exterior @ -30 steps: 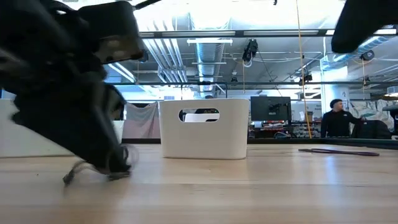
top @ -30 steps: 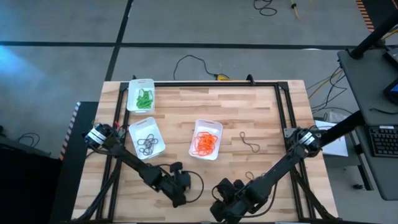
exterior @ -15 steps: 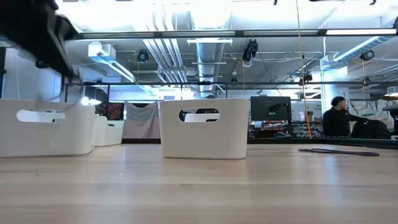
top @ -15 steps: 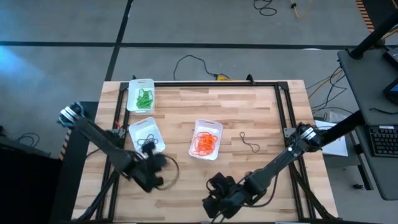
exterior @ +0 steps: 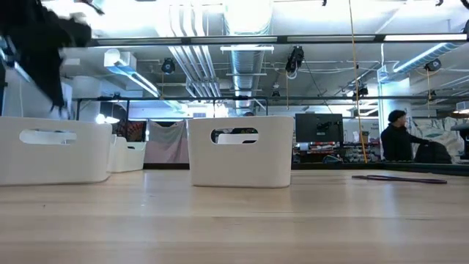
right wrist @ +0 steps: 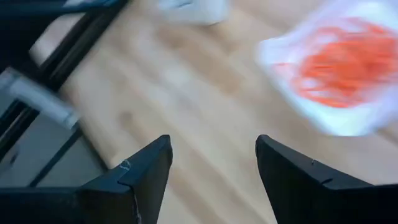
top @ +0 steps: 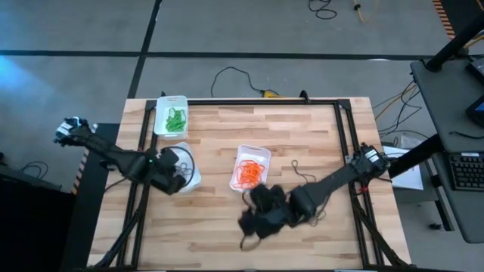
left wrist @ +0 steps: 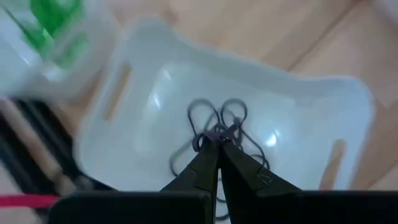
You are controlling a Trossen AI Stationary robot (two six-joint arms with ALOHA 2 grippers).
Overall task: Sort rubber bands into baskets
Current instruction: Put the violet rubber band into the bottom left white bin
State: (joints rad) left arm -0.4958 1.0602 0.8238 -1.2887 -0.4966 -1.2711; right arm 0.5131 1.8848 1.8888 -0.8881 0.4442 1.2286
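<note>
Your left claw [left wrist: 217, 142] pinched shut on dark rubber bands [left wrist: 214, 124] over the middle-left basket [top: 184, 168], your right claw [right wrist: 211, 162] partly open, empty, beside the orange-filled basket [top: 250, 168], green-filled basket [top: 172, 115] at the surface [top: 302, 128] far corner.

Wooden table [top: 302, 128], person [exterior: 396, 138], monitor [exterior: 319, 128]

One camera looks straight down, one level across the table [exterior: 293, 220], the left wrist camera close above a tray, the right one over bare table.
</note>
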